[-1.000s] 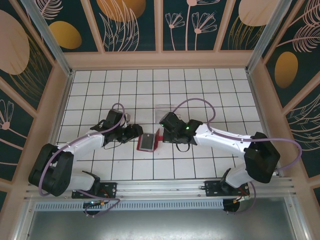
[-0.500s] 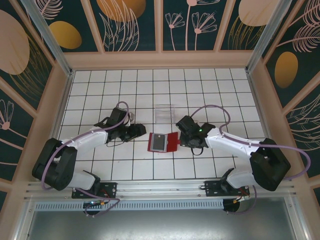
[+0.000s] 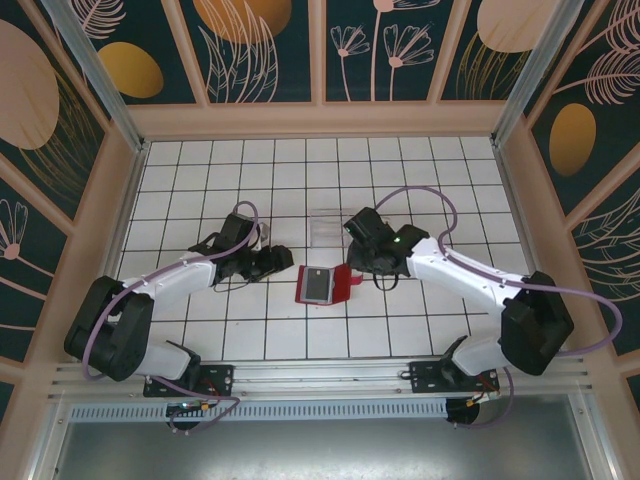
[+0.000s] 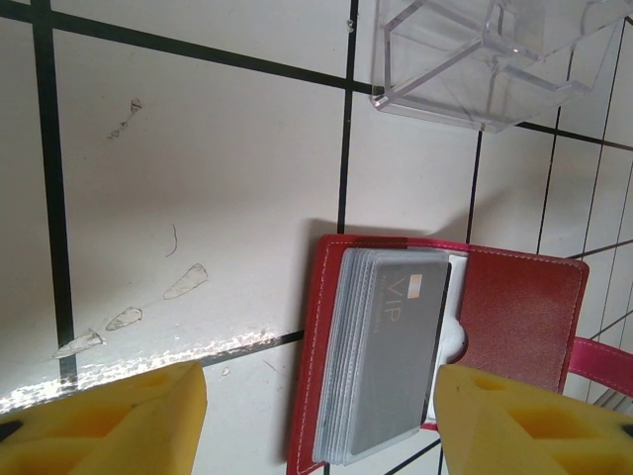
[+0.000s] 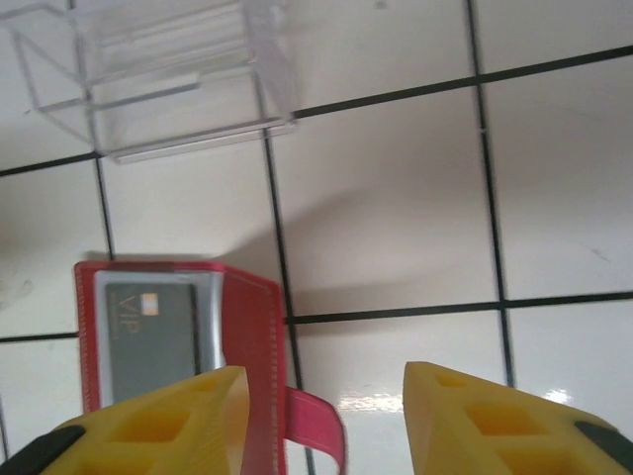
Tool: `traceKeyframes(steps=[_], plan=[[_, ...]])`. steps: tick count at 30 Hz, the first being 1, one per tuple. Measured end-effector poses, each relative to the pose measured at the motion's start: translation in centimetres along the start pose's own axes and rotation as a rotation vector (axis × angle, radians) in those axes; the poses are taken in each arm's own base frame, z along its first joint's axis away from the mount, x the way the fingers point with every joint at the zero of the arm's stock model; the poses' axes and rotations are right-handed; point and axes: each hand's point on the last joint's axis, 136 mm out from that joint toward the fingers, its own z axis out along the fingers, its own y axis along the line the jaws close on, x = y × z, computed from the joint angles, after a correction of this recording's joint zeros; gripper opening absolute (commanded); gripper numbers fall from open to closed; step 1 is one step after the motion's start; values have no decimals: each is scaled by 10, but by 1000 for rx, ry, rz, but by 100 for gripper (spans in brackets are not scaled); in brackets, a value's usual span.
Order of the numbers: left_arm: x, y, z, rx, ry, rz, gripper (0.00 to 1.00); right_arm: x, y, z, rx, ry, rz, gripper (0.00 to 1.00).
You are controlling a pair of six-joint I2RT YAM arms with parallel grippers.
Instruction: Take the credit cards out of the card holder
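The red card holder [image 3: 345,284] lies open on the tiled table between my two grippers. Its clear sleeves hold a stack of credit cards [image 4: 386,351], and a grey card marked VIP is on top [image 5: 148,341]. The holder's little red tab [image 5: 318,427] curls up at its right side. My left gripper [image 3: 285,265] is open just left of the holder, and its yellow fingers [image 4: 109,421] are clear of the card stack. My right gripper [image 3: 356,262] is open at the holder's right edge. The tab sits loose below its fingers [image 5: 499,421].
A clear plastic box [image 3: 328,228] stands just beyond the card holder, seen also in the left wrist view [image 4: 485,59] and the right wrist view [image 5: 158,79]. White tiles with black lines surround the holder on all sides.
My right gripper has opened and let go of the holder's flap. The holder has gone from half-raised to lying flat and open, a little further right. The left gripper barely moved.
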Motion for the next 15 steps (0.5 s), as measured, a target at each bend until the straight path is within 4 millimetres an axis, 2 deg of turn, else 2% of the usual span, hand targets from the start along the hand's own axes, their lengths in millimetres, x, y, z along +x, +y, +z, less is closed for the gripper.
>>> traceKeyframes(steps=[7,15], plan=[[0,0,0,0,0,0,63,2,4,36,-23,80,-5,44],[0,0,0,0,0,4,63,21,9,58,-149,142,-34,19]])
